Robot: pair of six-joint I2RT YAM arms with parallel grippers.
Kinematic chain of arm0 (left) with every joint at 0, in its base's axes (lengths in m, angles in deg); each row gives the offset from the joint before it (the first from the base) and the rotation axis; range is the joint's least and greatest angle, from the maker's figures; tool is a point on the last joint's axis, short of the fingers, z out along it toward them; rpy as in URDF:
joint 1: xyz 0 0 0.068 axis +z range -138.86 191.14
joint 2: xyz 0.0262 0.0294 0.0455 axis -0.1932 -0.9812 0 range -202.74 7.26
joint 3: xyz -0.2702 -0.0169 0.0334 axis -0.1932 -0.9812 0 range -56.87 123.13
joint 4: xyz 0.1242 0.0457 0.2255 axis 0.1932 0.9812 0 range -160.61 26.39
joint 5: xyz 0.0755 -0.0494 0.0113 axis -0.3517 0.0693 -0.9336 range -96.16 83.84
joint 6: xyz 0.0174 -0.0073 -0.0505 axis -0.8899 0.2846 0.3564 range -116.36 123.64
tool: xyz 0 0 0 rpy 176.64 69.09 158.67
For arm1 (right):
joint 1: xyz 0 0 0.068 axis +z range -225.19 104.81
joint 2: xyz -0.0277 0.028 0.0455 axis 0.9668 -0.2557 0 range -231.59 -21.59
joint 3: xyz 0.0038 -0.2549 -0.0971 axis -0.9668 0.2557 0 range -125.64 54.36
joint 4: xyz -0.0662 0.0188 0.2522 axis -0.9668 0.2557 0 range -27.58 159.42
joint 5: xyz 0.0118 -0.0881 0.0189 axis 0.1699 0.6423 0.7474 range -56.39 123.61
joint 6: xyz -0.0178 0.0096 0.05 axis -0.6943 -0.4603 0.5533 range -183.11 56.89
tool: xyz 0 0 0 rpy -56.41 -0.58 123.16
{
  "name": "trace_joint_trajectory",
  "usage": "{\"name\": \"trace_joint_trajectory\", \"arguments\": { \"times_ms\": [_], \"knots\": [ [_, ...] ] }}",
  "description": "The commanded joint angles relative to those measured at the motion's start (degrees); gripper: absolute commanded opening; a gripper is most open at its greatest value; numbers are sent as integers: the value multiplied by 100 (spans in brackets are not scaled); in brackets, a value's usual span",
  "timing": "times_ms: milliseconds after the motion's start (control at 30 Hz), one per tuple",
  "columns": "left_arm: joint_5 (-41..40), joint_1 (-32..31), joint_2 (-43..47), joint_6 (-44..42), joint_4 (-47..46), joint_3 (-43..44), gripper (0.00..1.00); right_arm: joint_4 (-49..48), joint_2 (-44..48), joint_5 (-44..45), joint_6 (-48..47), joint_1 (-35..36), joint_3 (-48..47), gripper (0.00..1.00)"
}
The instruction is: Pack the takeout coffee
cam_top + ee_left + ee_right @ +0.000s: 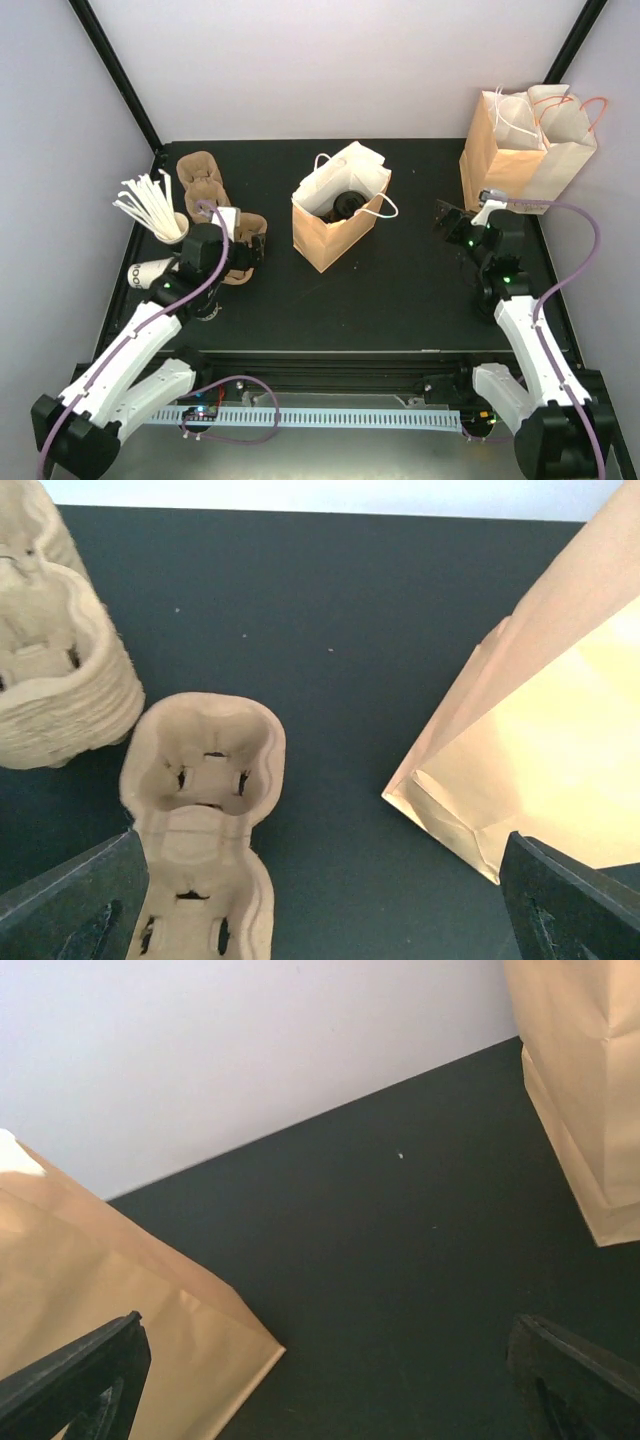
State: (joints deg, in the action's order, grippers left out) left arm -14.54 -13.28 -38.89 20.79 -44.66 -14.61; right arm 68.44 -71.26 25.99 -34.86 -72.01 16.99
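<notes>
Nearest the lens, the left gripper hangs wide apart over a pulp carrier, empty; the right gripper is spread likewise. The takeout coffee sits inside the open paper bag between both arms, about equally near each.

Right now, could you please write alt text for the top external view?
An open brown paper bag stands mid-table, a black round lid showing inside. The left gripper hovers open by pulp cup carriers, the right gripper open near spare bags.
</notes>
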Motion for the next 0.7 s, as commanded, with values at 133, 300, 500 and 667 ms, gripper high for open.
{"name": "trace_joint_trajectory", "arguments": {
  "times_ms": [133,300,500,667],
  "knots": [
    [-181,230,-729,-858,-2568,-682,97,-1453,-657,698,-2017,73,309,100],
    [283,861,-1224,-1040,-2971,-587,97,-2657,-1233,904,-2356,77,741,100],
    [396,1007,-1789,-1225,-2877,-189,97,-3729,-1782,949,-2613,77,1116,100],
    [520,1196,-1883,-1184,-2831,-1,96,-4245,-2178,977,-2913,70,1335,100]
  ]
}}
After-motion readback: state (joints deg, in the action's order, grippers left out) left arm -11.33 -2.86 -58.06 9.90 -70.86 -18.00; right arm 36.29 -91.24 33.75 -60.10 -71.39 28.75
